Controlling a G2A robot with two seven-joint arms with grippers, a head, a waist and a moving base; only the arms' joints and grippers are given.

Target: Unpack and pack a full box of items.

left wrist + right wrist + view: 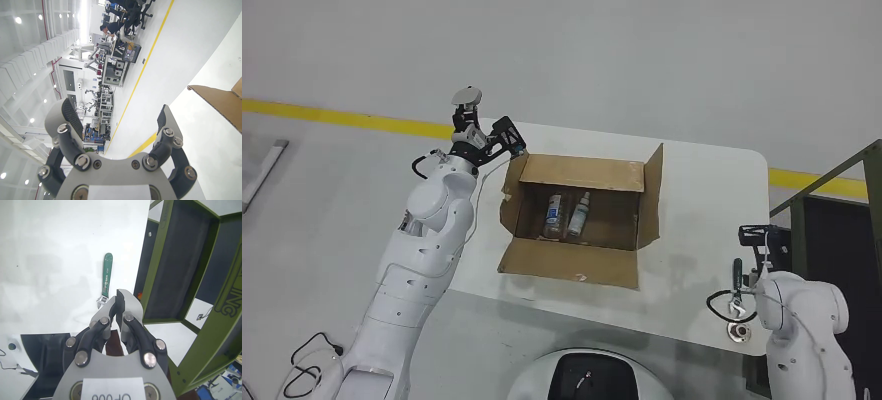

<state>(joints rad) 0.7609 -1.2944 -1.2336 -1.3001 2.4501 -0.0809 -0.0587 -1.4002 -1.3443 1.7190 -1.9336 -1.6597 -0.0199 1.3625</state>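
the left fingers (72,117) stand wide apart and hold nothing, with a flap of the open cardboard box (582,172) just beside one fingertip. inside the box, two bottles (555,215) lie side by side. on the bench (702,200), a green-handled wrench (106,275) lies just beyond the right fingers (119,301), which are pressed together on nothing.

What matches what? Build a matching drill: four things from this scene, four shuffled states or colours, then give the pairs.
Things:
1. box
2. wrench
3. left tool
4. right tool

States:
A. shut
B. flaps folded out
C. spread, holding nothing
D. green handle

Pairs: 1-B, 2-D, 3-C, 4-A
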